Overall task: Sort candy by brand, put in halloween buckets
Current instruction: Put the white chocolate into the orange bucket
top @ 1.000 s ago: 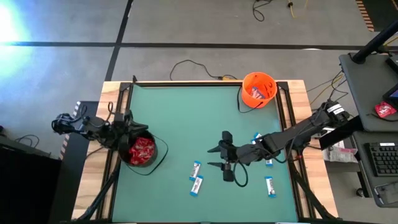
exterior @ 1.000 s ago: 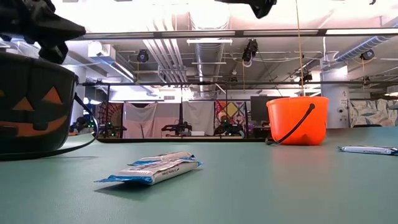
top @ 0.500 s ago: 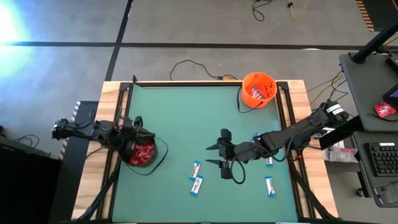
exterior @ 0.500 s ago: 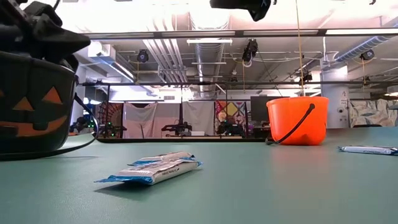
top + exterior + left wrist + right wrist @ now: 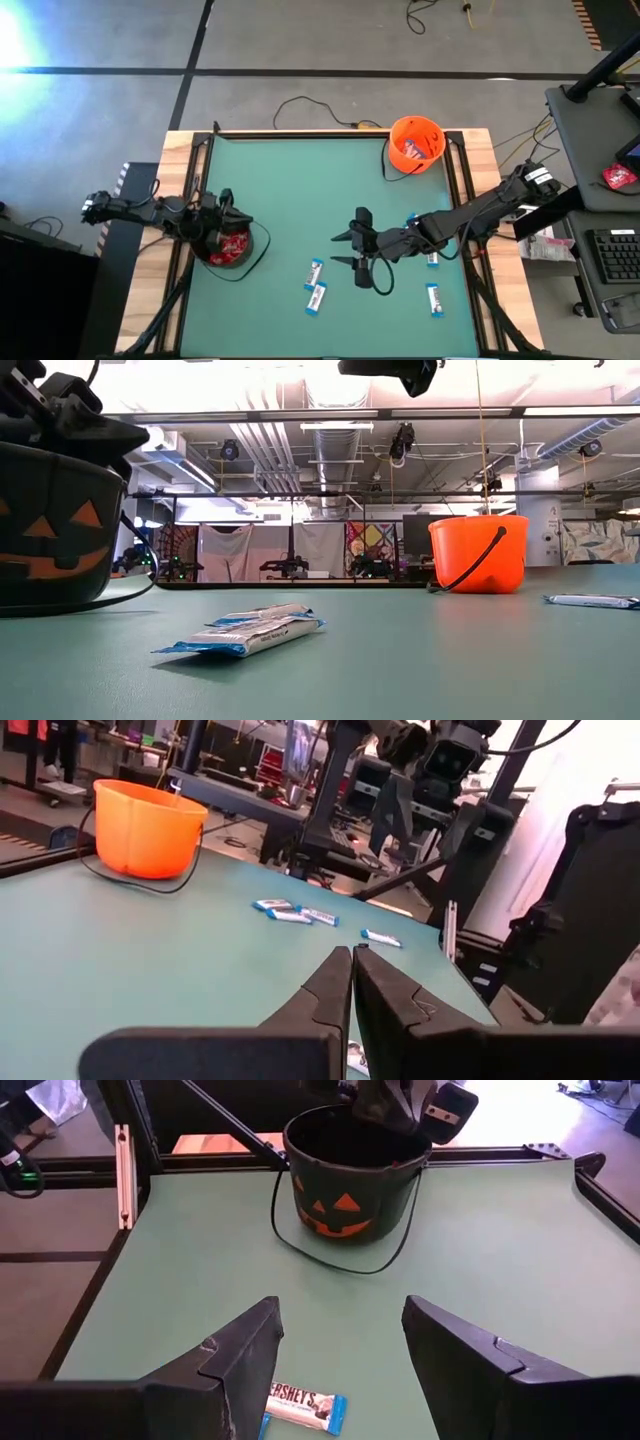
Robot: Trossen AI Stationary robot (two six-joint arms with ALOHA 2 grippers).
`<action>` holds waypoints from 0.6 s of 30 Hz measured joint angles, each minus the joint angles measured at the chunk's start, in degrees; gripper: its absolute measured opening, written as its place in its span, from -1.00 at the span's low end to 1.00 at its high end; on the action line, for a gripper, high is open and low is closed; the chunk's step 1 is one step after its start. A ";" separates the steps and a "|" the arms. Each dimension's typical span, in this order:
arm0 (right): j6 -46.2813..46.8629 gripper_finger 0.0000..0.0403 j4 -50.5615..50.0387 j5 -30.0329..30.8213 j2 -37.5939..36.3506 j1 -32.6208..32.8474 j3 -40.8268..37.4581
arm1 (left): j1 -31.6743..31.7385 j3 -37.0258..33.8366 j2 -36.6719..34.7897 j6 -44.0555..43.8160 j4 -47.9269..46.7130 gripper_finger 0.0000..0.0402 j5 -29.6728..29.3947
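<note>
while the right gripper (image 5: 354, 252) hangs over the middle of the green table (image 5: 290, 190) with its fingers (image 5: 236, 1355) spread and nothing between them, i note the nearest white-and-blue bars (image 5: 315, 273) lie just ahead of it, one showing right below the fingers in its wrist view. main risk as i judge it: the two bars near the front edge lie close together, one just beside the other, so a descent that is slightly off could pinch both or nudge one away. four more bars (image 5: 433, 299) sit under and beside the right arm (partly hidden by it from above), so a sweep of the forearm could drag them. the orange bucket (image 5: 416, 143) stands at the far right corner with candy in it; carrying a bar there means a long swing back over those hidden bars. the left gripper (image 5: 222, 203) is over the rim of the black bucket (image 5: 228, 245), fingers (image 5: 340, 982) pressed together and empty; red packets (image 5: 230, 246) fill the pail. if that arm dips, it could catch the wire handle lying looped on the table and tip or drag the pail. i cannot tell how close it is to the rim.
</note>
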 joint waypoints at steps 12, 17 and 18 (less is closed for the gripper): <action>0.00 0.03 -0.01 0.01 0.00 0.00 0.00 | 0.00 0.00 -0.01 -0.21 -0.06 -1.00 -0.04; -6.34 0.03 -0.01 0.19 0.00 -0.06 0.00 | 0.00 0.00 0.00 -0.30 -0.10 -1.00 -0.06; -10.01 0.03 -0.01 0.17 0.00 -0.15 0.00 | 0.00 0.00 0.01 -0.31 -0.10 -1.00 -0.07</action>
